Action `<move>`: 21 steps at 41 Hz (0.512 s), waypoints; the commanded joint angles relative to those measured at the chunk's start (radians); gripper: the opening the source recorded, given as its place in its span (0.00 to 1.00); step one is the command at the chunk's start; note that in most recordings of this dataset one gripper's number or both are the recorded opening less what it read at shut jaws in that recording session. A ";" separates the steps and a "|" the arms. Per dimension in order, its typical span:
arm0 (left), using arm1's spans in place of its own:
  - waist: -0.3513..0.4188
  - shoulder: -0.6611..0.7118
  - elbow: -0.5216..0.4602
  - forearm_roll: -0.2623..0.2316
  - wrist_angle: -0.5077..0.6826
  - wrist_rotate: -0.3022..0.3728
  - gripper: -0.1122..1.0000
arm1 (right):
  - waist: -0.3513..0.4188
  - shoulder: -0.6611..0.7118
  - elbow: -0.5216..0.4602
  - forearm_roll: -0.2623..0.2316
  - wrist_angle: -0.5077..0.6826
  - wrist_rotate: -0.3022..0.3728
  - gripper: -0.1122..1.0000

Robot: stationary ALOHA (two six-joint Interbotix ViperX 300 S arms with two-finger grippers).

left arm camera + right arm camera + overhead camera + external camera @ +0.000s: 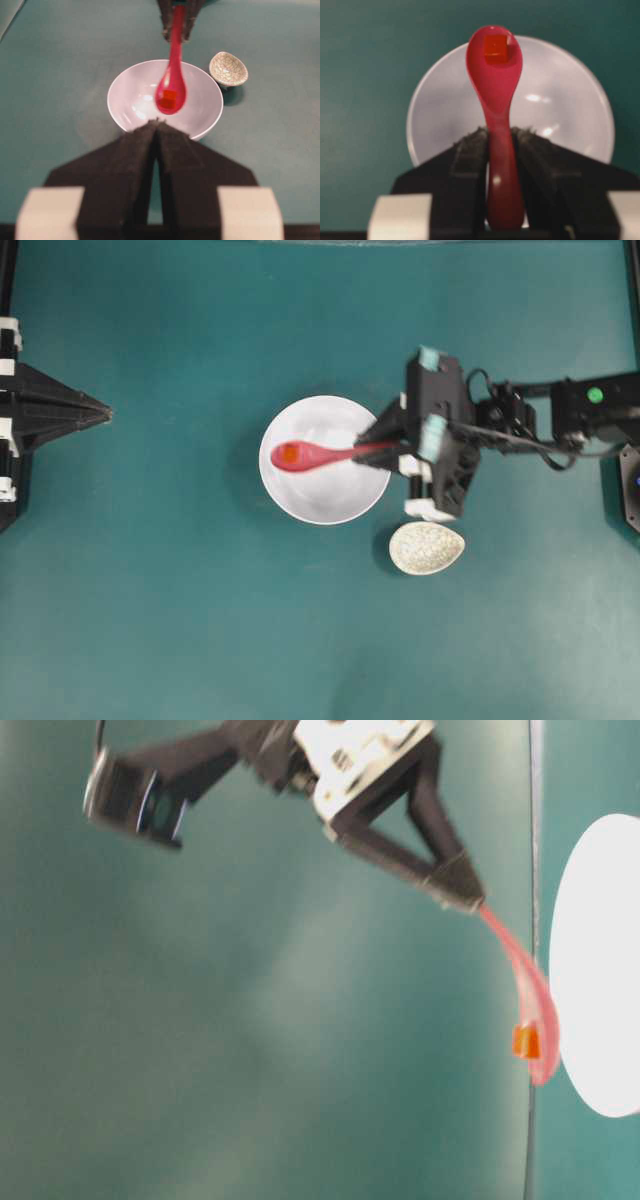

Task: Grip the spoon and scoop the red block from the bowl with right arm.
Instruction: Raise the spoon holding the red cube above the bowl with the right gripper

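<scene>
Now our right jaws (499, 145) clamp the spoon (305, 455) at centre frame, red block (289, 453) in its scoop above the bowl (330, 495); left jaws (158, 125) together.

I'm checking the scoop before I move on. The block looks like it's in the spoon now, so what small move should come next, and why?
Probably a slow, level lift. The right claw is shut on the spoon, and the red block sits near the scoop's tip over the bowl, so tilting could spill it.
</scene>
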 commanded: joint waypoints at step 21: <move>0.005 0.003 -0.025 0.002 -0.011 -0.002 0.10 | 0.015 -0.087 0.163 0.077 -0.215 -0.002 0.32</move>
